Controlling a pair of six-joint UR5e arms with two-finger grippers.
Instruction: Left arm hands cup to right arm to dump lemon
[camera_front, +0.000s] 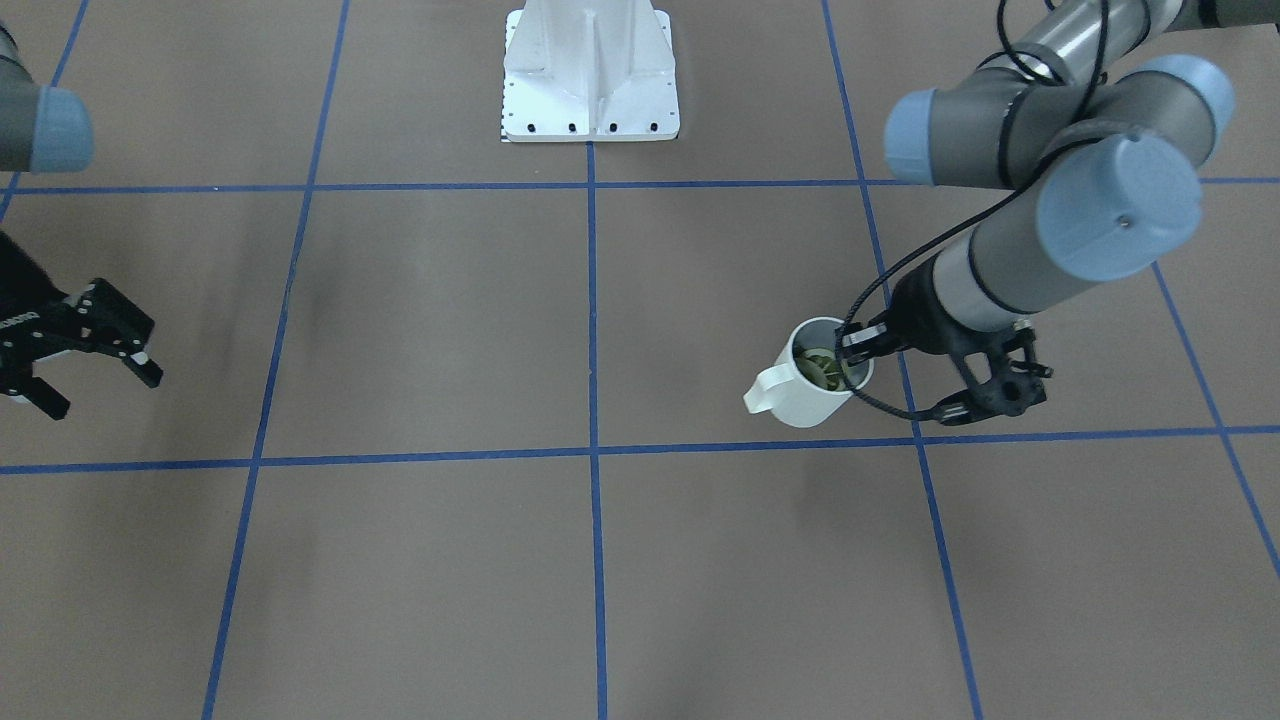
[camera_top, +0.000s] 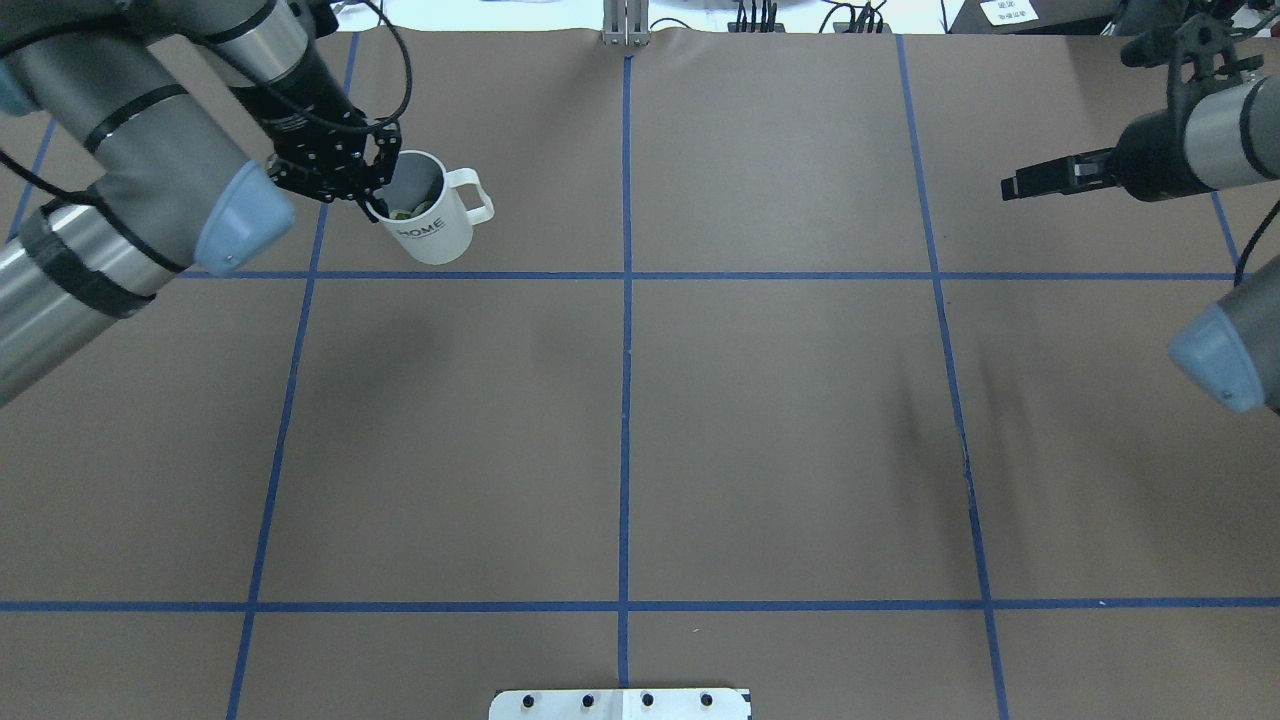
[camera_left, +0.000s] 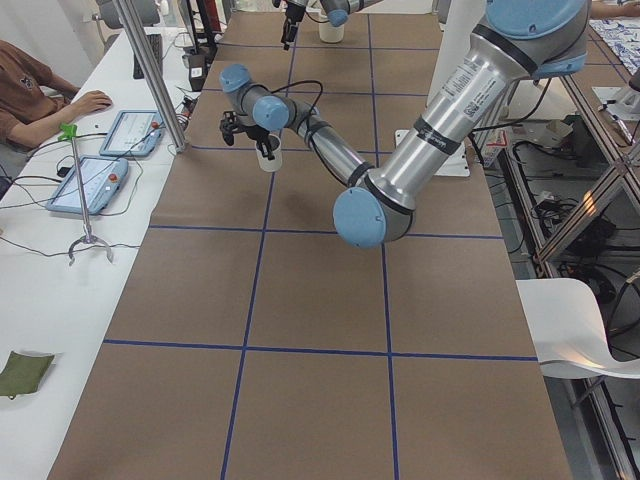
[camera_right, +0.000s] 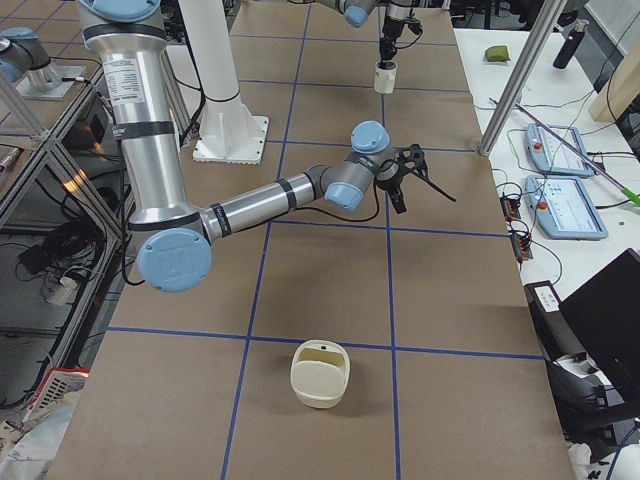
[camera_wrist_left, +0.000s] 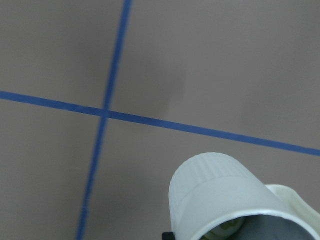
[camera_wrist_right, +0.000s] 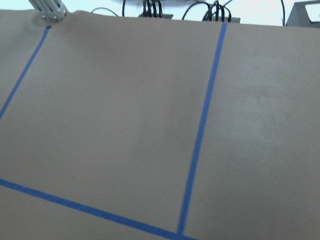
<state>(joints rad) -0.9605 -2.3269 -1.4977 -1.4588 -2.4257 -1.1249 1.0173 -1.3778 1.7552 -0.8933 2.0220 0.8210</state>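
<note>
left claw (camera_front: 862, 347): hold the pinch firm and carry the cup (camera_front: 812, 398) level, handle side toward the right claw (camera_front: 100, 390), so nothing tips out early. it's clamped on the cup rim opp. the handle, cup seemingly off the counter (camera_top: 780, 430), lemon (camera_front: 822, 368) inside. right claw gapes wide, empty, well apart.
</note>
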